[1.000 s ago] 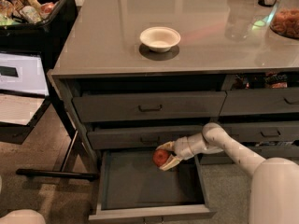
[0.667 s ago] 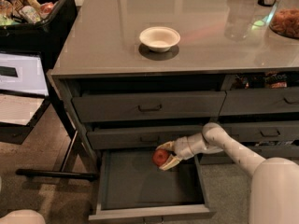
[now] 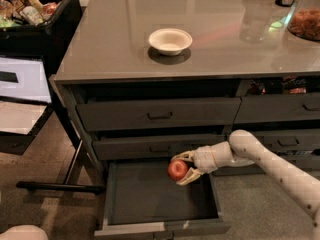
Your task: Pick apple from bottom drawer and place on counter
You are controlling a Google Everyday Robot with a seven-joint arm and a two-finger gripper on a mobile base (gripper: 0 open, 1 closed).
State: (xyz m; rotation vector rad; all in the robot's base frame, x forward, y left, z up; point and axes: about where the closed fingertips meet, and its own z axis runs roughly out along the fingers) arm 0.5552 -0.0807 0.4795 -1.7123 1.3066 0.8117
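I have only one camera view to work from. The cream two-finger gripper point(image 3: 184, 169) sits low in the frame at about 5 o'clock from centre, on the end of a pale jointed arm point(image 3: 260, 156) that comes in from 4 o'clock. Its fingers point(image 3: 183, 157) are clamped on the small round red apple point(image 3: 177, 170), one above it and one below. I see the apple over the back right part of the wide dark grey bottom drawer point(image 3: 150, 194), which is pulled open. I cannot tell whether the fruit touches the drawer floor.

At 12 o'clock from the apple, the glossy grey counter point(image 3: 110, 49) carries a shallow white bowl point(image 3: 170, 40). At 2 o'clock stands a clear jar of orange contents point(image 3: 305, 19). At 10 o'clock a black bin point(image 3: 45, 29) holds packaged groceries whose print is too small for me to read.
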